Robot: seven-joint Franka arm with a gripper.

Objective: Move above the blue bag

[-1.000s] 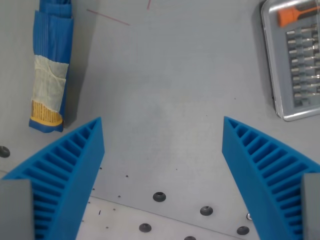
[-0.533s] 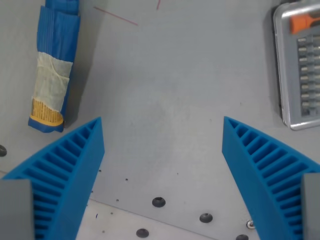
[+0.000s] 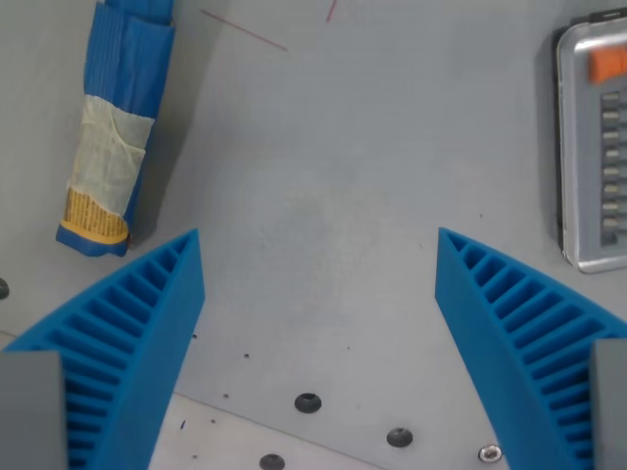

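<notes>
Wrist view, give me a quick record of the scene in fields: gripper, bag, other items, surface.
gripper: gripper open, nothing between the fingers
target: blue bag, folded and taped, at the wrist view's upper left, flat on the table
alignment: gripper not above the bag; bag lies off to the wrist view's left
other: metal bit case, at the right edge
surface: grey table

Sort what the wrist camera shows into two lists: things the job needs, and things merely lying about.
Needed: blue bag; gripper, jaws wide apart.
Lying about: screwdriver bit case; grey table with its bolt holes.
</notes>
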